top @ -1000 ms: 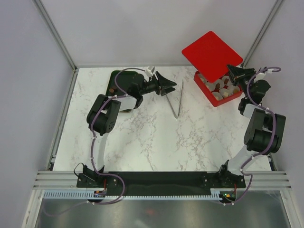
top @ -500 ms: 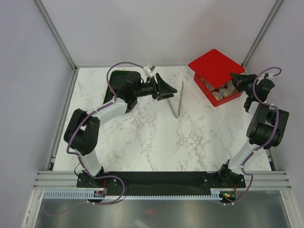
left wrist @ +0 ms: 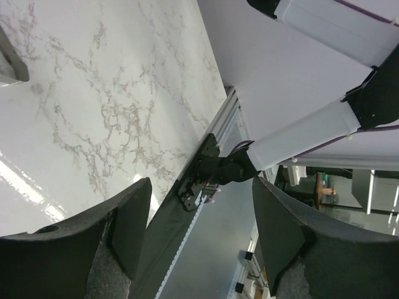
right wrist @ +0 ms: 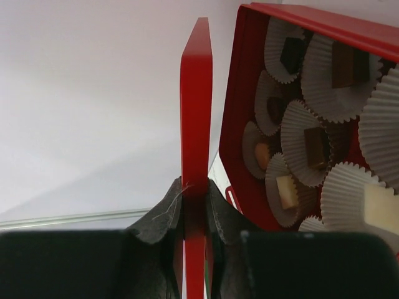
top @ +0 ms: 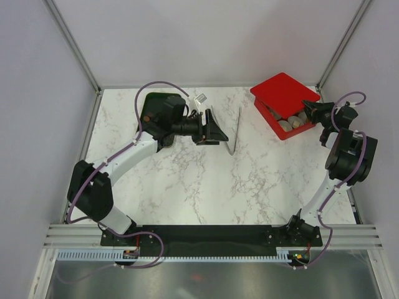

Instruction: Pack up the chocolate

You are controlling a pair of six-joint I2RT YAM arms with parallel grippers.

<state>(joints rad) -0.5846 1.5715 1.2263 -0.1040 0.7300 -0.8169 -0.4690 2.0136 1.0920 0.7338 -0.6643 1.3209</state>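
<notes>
Chocolates, brown (right wrist: 317, 147) and cream-white (right wrist: 287, 192), sit in white pleated paper cups inside the red box (right wrist: 240, 124). In the top view the box (top: 282, 131) stands at the back right, and a few cups (top: 293, 123) show at its open near side. My right gripper (top: 310, 107) is shut on the edge of the red lid (top: 283, 93), which is tilted low over the box. In the right wrist view the lid (right wrist: 196, 93) stands edge-on between the fingers of the right gripper (right wrist: 195, 190). My left gripper (top: 218, 129) is open and empty over the table, just left of the tongs; it shows empty in its wrist view (left wrist: 202, 230).
Thin metal tongs (top: 235, 131) lie on the marble table between the two grippers. A black tray (top: 156, 104) sits at the back left with a small brown round piece (top: 147, 118) on it. Frame posts and walls stand close behind the box.
The right gripper has lowered the red lid from steeply raised to almost flat over the box. The left arm has stretched out, and its gripper has moved a little nearer.
</notes>
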